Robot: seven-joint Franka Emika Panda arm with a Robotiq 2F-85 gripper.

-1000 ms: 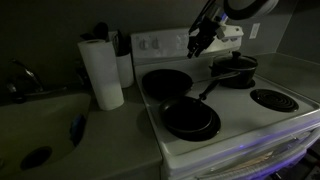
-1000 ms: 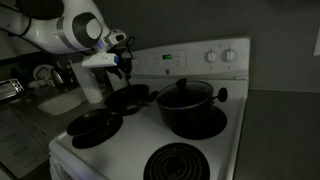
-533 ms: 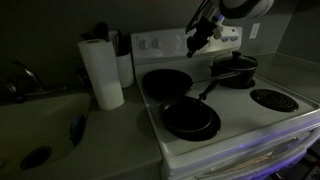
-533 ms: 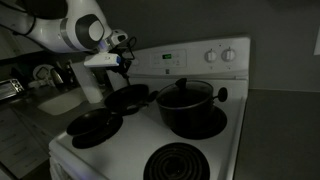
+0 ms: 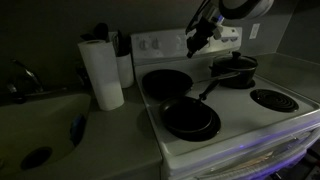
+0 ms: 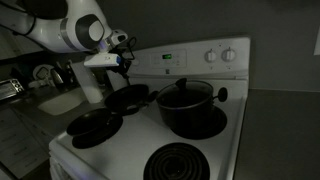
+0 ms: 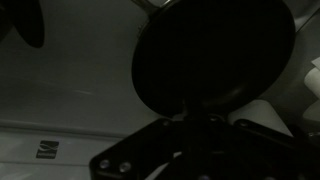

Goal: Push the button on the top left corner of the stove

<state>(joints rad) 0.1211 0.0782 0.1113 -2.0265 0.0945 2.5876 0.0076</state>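
The white stove [image 5: 240, 125] [image 6: 120, 145] has a raised back panel [image 5: 160, 43] [image 6: 195, 58] with a greenish display [image 6: 167, 57]. The two round knobs at the panel's left end are plain to see. My gripper [image 5: 196, 44] [image 6: 127, 68] hangs over the rear burner area, close in front of the panel's left part, fingers pointing down and shut on nothing. In the wrist view the gripper [image 7: 190, 130] is a dark shape with its fingers pressed together, above a black pan [image 7: 215, 55].
Two black pans [image 5: 165, 83] [image 5: 192, 118] and a lidded pot [image 5: 234, 70] [image 6: 186, 105] sit on the burners. One coil burner [image 5: 271, 99] [image 6: 183, 162] is bare. A paper towel roll [image 5: 102, 72] and a sink [image 5: 40, 120] lie beside the stove.
The jaws have closed since the earliest frames. The arm has hardly moved in front of the back panel.
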